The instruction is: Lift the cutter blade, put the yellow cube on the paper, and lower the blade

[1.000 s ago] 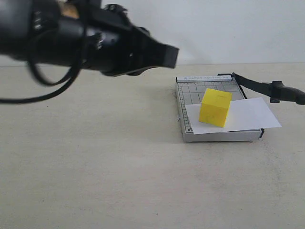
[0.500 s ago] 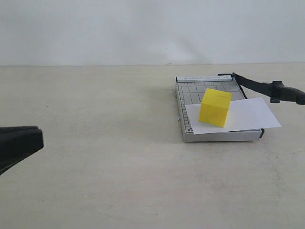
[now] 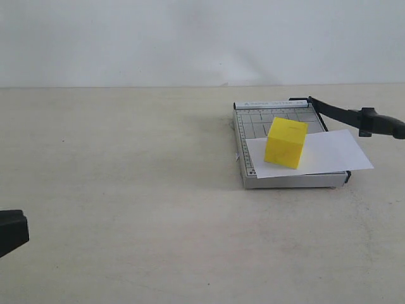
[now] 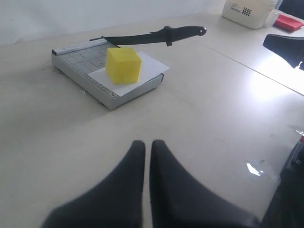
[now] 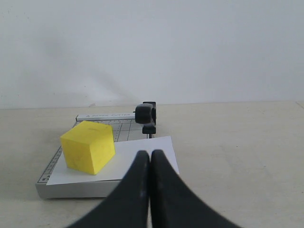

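Broad matte beige table (image 3: pixel 126 190), faintly speckled, under everything; plain white wall behind.

Grey cutter base (image 3: pixel 256 120) as landmark: flat, rectangular, printed with a fine grid, ruler scale down one edge.

Cutter blade (image 3: pixel 345 116): long thin black lever, hinged at a back corner of the base, angled up off it, thick rounded handle ending past the base's edge. Nothing gripping it.

Paper (image 3: pixel 335 152): smooth white sheet lying flat on the base, one end overhanging the base on the blade side.

Left gripper (image 4: pixel 147 143): glossy black tapered fingers, jaws pressed together, empty, well apart from the base with bare tabletop between. Only a black corner visible at the exterior view's edge.

Right gripper (image 5: pixel 149 154): same black tapered shape, jaws together, empty, pointing at the base's front edge, well above the paper; not touching.

Yellow cube (image 3: pixel 286 142): bright, solid, plain-faced, sharp-edged, resting on the paper atop the base, turned slightly askew to the grid.

White box (image 4: pixel 247 12) and small red item (image 4: pixel 287 21), well beyond the handle end, both cut off by the frame.
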